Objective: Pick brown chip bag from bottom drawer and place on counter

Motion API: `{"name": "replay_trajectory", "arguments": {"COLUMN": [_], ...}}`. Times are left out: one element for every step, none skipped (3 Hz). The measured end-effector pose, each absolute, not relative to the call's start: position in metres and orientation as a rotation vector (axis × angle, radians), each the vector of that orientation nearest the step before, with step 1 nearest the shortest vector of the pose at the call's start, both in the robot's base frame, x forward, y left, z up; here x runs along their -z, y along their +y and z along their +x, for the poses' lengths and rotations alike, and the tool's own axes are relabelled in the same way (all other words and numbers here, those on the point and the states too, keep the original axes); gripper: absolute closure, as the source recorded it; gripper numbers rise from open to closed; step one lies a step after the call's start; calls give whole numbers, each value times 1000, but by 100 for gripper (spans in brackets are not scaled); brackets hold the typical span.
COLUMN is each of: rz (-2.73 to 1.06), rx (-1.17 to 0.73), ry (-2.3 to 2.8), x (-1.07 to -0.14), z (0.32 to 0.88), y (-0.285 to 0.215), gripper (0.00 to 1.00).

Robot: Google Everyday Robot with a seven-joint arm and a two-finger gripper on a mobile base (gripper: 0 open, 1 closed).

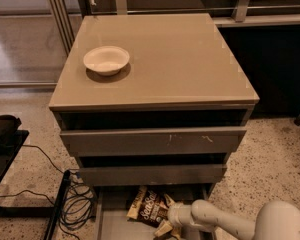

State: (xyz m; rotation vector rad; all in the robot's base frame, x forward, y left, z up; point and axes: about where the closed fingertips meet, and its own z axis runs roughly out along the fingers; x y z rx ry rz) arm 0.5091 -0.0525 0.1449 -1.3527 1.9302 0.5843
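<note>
The brown chip bag (147,207) lies on the grey floor of the open bottom drawer (115,224) at the frame's lower edge, white script facing up. My gripper (167,227) reaches in from the lower right on a white arm and sits at the bag's right lower corner, touching or overlapping it. The counter (175,59) is the glossy taupe top of the cabinet above.
A white bowl (106,60) stands on the counter's left part. The two upper drawers (150,141) stick out slightly above the bottom drawer. Black cables (75,204) and a dark stand lie on the speckled floor at left.
</note>
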Motion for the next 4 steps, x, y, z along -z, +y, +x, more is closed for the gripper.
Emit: {"name": "replay_trajectory", "arguments": {"rz": [-1351, -1351, -1351, -1351], "rx": [-582, -582, -582, -582], "ry": [1931, 1931, 1931, 1931], "x": [-144, -144, -144, -144], "z": [511, 511, 511, 511], "y": [-53, -53, -53, -53], "gripper": [18, 42, 65, 88]}}
